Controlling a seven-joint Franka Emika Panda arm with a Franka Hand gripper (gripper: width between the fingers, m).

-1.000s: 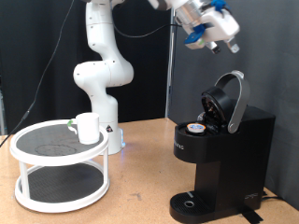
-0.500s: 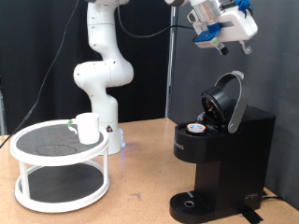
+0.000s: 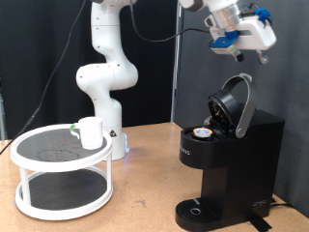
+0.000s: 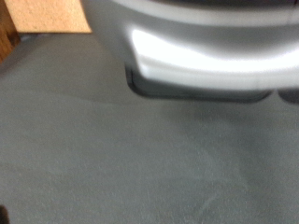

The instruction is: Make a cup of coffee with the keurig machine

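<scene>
Blurred, perhaps empty pincer [image 3: 253, 53] aloft

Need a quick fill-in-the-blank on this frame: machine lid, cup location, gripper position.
1. The keurig machine has its lid ____.
2. The cup stands on the ____ tier of the white round rack.
3. The gripper hangs ____ the machine, holding nothing.
4. A pod sits ____ the machine's open chamber.

Missing words: open; top; above; in

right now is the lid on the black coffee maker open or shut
Open: the boxy matte black coffee maker has its rounded hinged lid tilted up and back, and a small pod shows in the exposed chamber.
</scene>
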